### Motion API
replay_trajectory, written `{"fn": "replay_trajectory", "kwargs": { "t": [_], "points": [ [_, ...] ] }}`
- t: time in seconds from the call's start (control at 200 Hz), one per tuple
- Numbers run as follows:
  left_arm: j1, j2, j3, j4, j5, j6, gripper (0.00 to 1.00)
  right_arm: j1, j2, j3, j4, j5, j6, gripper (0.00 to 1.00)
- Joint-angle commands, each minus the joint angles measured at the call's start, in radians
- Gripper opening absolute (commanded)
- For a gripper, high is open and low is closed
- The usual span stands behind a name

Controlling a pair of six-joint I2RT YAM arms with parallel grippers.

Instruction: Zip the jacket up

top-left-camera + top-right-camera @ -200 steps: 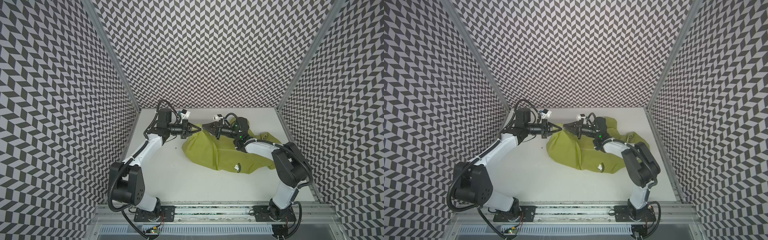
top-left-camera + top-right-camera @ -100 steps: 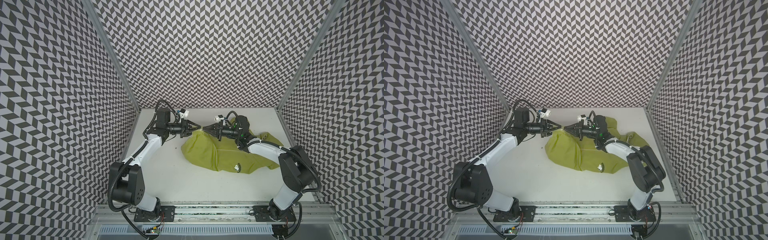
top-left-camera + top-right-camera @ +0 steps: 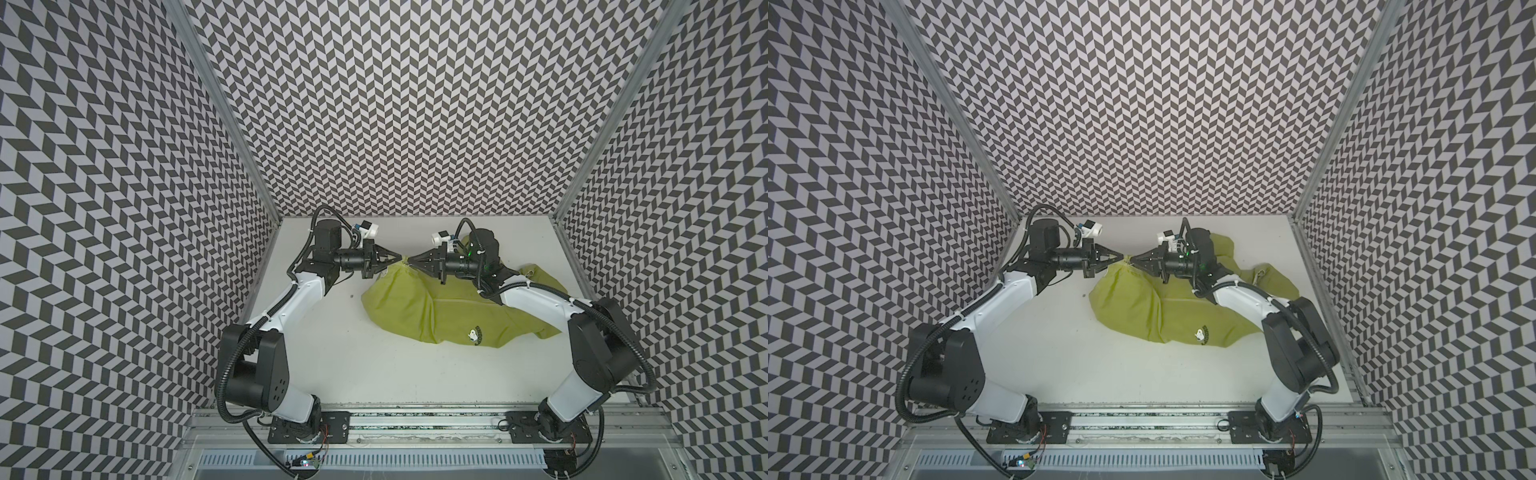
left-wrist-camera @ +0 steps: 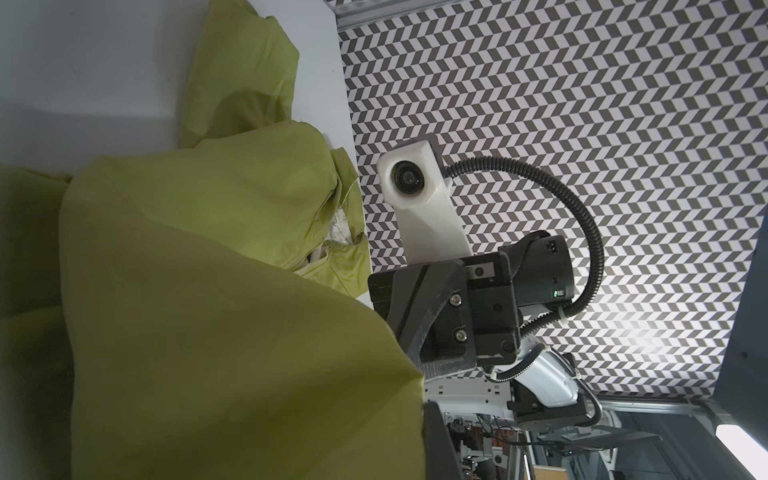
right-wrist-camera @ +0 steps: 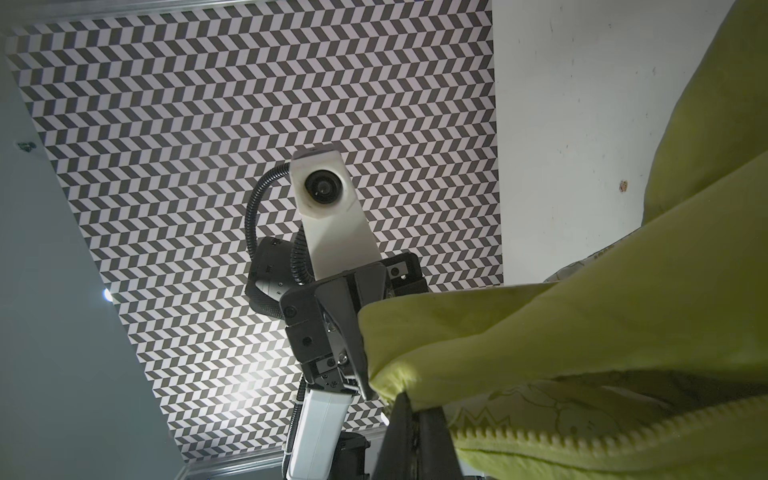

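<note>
The lime-green jacket (image 3: 419, 301) (image 3: 1142, 299) lies crumpled on the white table, right of the middle, its cartoon emblem (image 3: 473, 333) facing up. Its far left corner is pulled up off the table. My left gripper (image 3: 399, 258) (image 3: 1122, 257) and right gripper (image 3: 409, 261) (image 3: 1131, 260) meet tip to tip at that corner, both shut on the fabric. In the right wrist view my right gripper (image 5: 409, 405) pinches the jacket's edge (image 5: 478, 332) beside the pale zipper teeth (image 5: 582, 432) and patterned lining (image 5: 540, 397). In the left wrist view green fabric (image 4: 208, 332) fills much of the left half.
Patterned walls (image 3: 415, 104) close in the table (image 3: 353, 361) on three sides. A metal rail (image 3: 415, 417) with both arm bases runs along the front. A small dark speck (image 3: 351, 296) lies left of the jacket. The right forearm (image 3: 536, 301) reaches over the jacket.
The left gripper's jaws have stayed closed on the jacket's raised corner. Both tips stay together; the right elbow has shifted a little.
</note>
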Motion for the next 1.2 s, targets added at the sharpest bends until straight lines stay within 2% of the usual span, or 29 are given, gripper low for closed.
{"fn": "replay_trajectory", "kwargs": {
  "t": [0.0, 0.145, 0.27, 0.436, 0.596, 0.711, 0.861, 1.197],
  "points": [
    [-0.009, -0.040, -0.012, 0.036, 0.034, -0.012, 0.04, 0.010, -0.037, 0.015, 0.022, 0.026, -0.013, 0.00],
    [-0.009, -0.043, -0.018, 0.004, 0.036, -0.003, 0.17, 0.014, -0.026, 0.018, 0.038, 0.034, 0.004, 0.00],
    [-0.009, -0.045, -0.023, -0.012, 0.042, 0.005, 0.20, 0.019, -0.030, 0.018, 0.034, 0.043, 0.001, 0.00],
    [-0.009, -0.046, -0.023, -0.038, 0.060, 0.019, 0.14, 0.021, -0.036, 0.013, 0.028, 0.053, -0.004, 0.00],
    [-0.009, -0.047, -0.021, -0.044, 0.072, 0.020, 0.16, 0.025, -0.039, 0.008, 0.025, 0.062, -0.006, 0.00],
    [-0.007, -0.047, -0.017, -0.051, 0.077, 0.022, 0.00, 0.027, -0.043, 0.007, 0.022, 0.064, -0.009, 0.00],
    [0.022, -0.052, -0.007, -0.092, 0.027, 0.039, 0.00, 0.027, -0.050, -0.009, 0.014, 0.058, -0.019, 0.00],
    [0.092, -0.096, -0.050, 0.001, -0.002, -0.027, 0.00, 0.026, -0.069, -0.057, -0.042, 0.077, -0.072, 0.00]
  ]
}}
